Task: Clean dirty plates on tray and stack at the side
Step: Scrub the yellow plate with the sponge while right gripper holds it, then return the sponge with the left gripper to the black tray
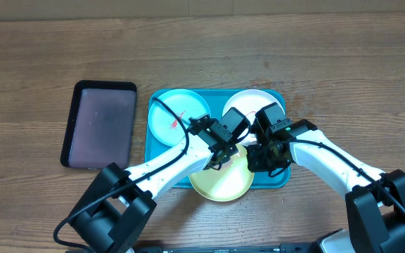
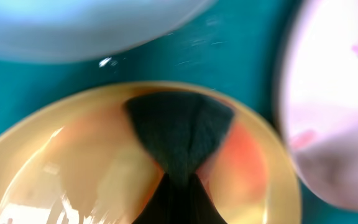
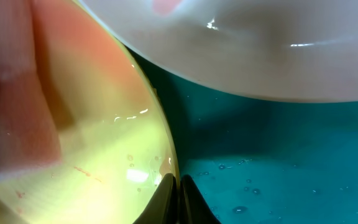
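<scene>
On the teal tray [image 1: 278, 180] lie three plates. The light blue plate [image 1: 174, 116] at the back left has a red smear, and the white plate [image 1: 248, 102] is at the back right. The yellow-green plate [image 1: 223, 184] sits at the front, over the tray's front rim. My left gripper [image 2: 179, 182] is shut on a sponge [image 2: 180, 134], dark green with orange sides, pressed onto the yellow-green plate [image 2: 73, 168]. My right gripper [image 3: 178, 188] is shut on that plate's rim [image 3: 160, 149], one finger inside and one outside. The sponge [image 3: 17, 112] shows pink at the left of the right wrist view.
A smaller dark black-rimmed tray [image 1: 100, 124] lies on the wooden table left of the teal tray. Water drops speckle the teal tray floor [image 3: 291, 168]. The white plate [image 3: 260, 50] overhangs close above the right gripper, with a pink smear at its edge.
</scene>
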Tool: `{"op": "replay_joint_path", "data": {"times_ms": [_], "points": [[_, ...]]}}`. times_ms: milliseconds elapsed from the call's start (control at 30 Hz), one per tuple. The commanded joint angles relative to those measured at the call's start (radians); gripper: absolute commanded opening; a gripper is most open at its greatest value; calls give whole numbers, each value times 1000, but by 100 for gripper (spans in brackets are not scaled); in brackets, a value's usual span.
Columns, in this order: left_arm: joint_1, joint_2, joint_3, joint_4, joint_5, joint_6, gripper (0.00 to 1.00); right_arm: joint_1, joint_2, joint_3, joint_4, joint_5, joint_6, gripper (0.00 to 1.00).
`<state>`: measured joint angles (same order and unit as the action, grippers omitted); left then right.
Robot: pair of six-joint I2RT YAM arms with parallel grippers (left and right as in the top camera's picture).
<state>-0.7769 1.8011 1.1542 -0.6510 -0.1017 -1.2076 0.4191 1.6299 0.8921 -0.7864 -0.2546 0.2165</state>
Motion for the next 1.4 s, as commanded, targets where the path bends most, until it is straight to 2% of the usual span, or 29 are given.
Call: {"op": "replay_joint_path", "data": {"times_ms": [0,267,400,533,633,700,733,767,1033,1367], "points": [[7,15,36,8,-58,289,4,1,3,11,-5,30,0,4],[-14,16,51,-56,55,278,4,0,3,11,-5,30,0,4],[-18,15,54,-50,107,365,4,0,3,11,-5,30,0,4],[-8,-11,82,-114,71,395,4,0,3,11,-8,31,0,4],[1,-66,97,-199,-37,402,4,1,3,11,-10,30,0,4],[18,-110,98,-225,-85,447,4,0,3,10,-9,30,0,11],[29,-130,98,-232,-89,468,4,1,3,11,-9,30,0,23],[44,-152,98,-233,-89,499,4,0,3,11,-8,30,0,27],[231,-245,98,-245,-81,609,4,1,3,10,-7,-7,-1,28],[525,-248,98,-253,23,737,4,1,3,4,-13,-125,-39,15]]}}
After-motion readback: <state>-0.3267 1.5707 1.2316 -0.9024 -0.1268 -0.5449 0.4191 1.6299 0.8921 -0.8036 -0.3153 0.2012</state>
